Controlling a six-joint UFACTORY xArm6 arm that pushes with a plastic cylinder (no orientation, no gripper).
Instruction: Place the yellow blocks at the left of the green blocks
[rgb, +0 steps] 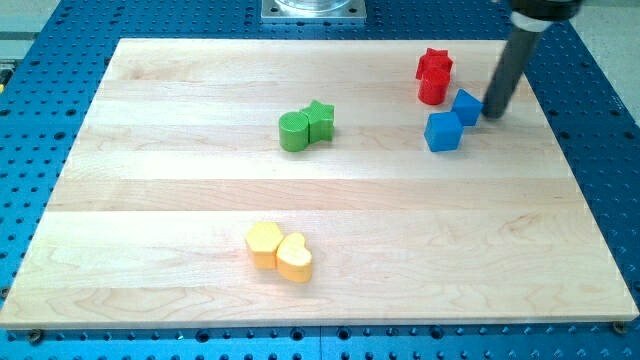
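Observation:
Two yellow blocks lie touching near the view's bottom centre: a yellow hexagon-like block and a yellow heart block to its right. Two green blocks touch in the upper middle: a green round block and a green star block to its right. My tip is at the view's upper right, just right of a blue block, far from the yellow and green blocks.
A red star block and a red round block sit at the upper right. Two blue blocks, a blue cube and a smaller blue block, lie below them. The wooden board lies on a blue perforated table.

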